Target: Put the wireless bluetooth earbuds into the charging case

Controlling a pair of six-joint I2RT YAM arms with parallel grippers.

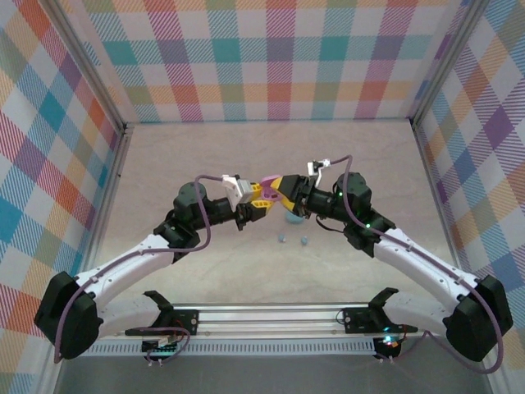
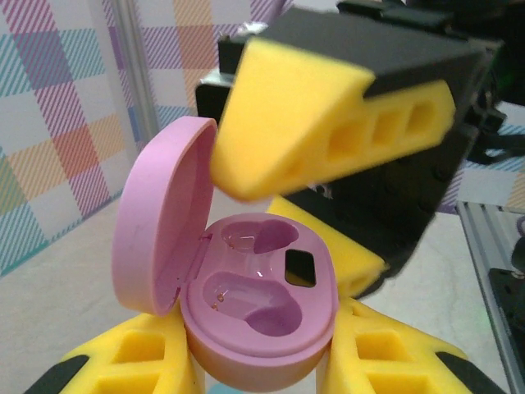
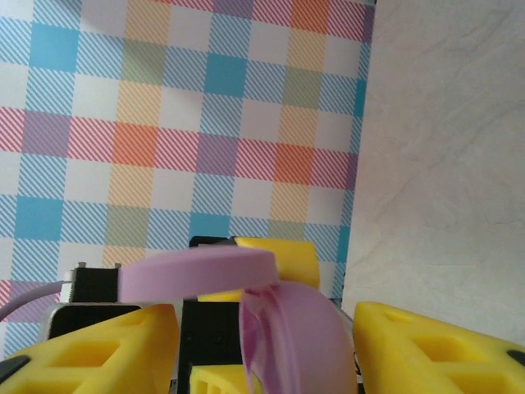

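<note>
Pink, the oval plastic charging case (image 2: 258,287) sits clamped in our left claw (image 2: 254,361), lid open, both sockets empty. Our right claw (image 3: 262,353) brackets it, fingers parted, holding nothing. Two tiny light blue earbuds (image 1: 282,239) lie below, nearer the right claw.

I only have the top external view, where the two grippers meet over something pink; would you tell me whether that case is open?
Observer: Yes. In the left wrist view the pink case has its lid hinged up on the left.
Operator: Thank you. Is anything in it?
Observer: No, both sockets are empty.
Operator: Which arm holds it?
Observer: The left gripper clamps its base; the right gripper straddles it, fingers spread.
</note>
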